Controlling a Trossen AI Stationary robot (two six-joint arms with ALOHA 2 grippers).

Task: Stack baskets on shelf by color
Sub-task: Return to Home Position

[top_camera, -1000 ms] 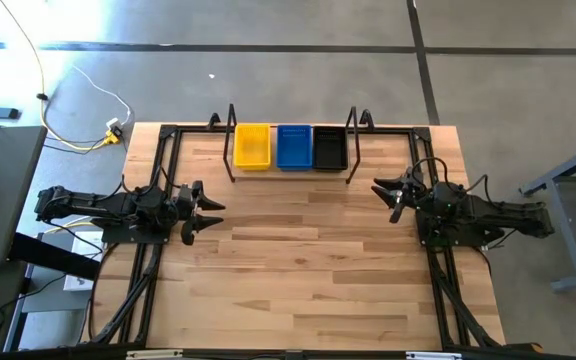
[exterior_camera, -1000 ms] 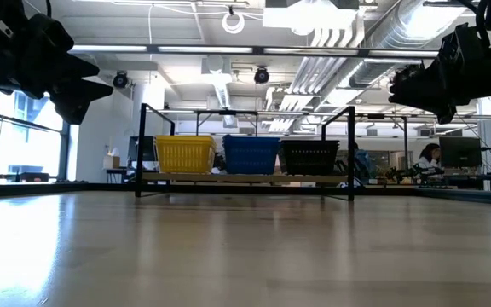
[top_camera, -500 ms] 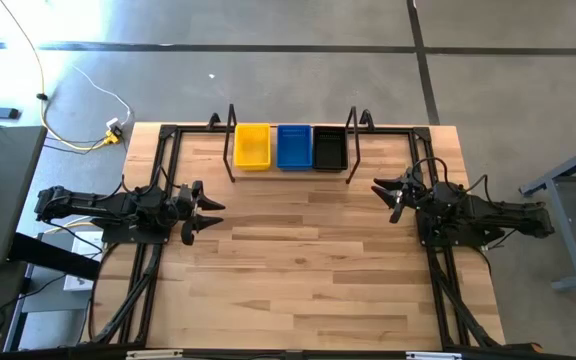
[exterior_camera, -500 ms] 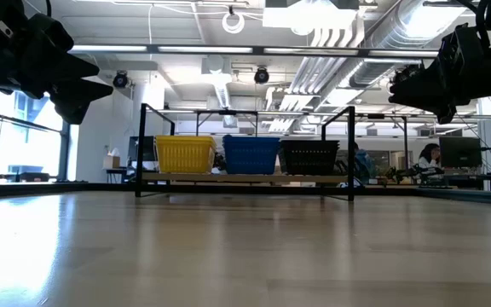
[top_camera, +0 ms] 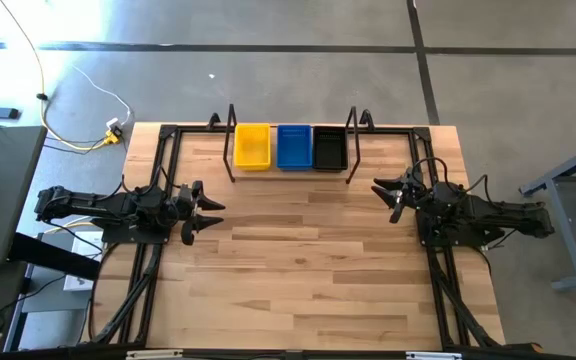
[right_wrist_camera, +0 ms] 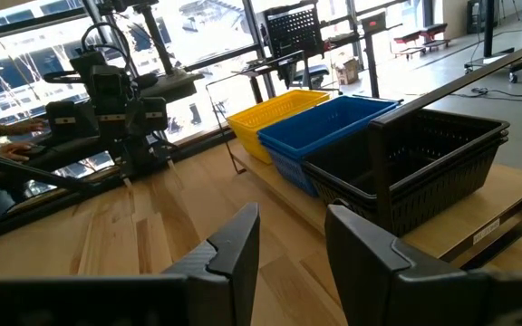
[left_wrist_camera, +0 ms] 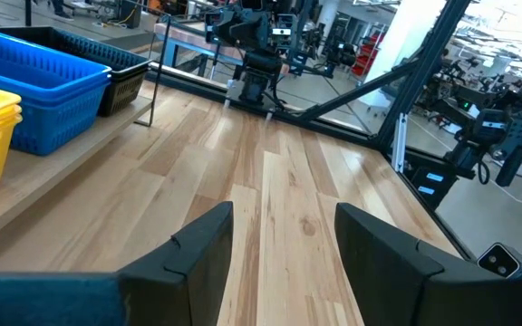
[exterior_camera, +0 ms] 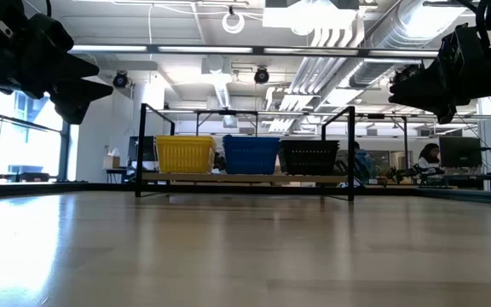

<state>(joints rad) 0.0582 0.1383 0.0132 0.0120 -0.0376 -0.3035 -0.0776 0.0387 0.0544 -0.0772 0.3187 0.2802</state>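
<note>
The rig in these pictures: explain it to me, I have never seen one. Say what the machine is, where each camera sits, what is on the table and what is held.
It is a robot with two dark arms working at a wooden table. The high view looks straight down on it: the left hand shows on the left, the right hand on the right. The low view looks level across the table top. Each wrist view looks forward from that arm's wrist, over its own hand. At the table's far edge stands a shelf of thin rods, carrying three nested stacks side by side: yellow baskets, blue baskets and black baskets. Both hands are open, hold nothing and hover apart from the shelf.
</note>
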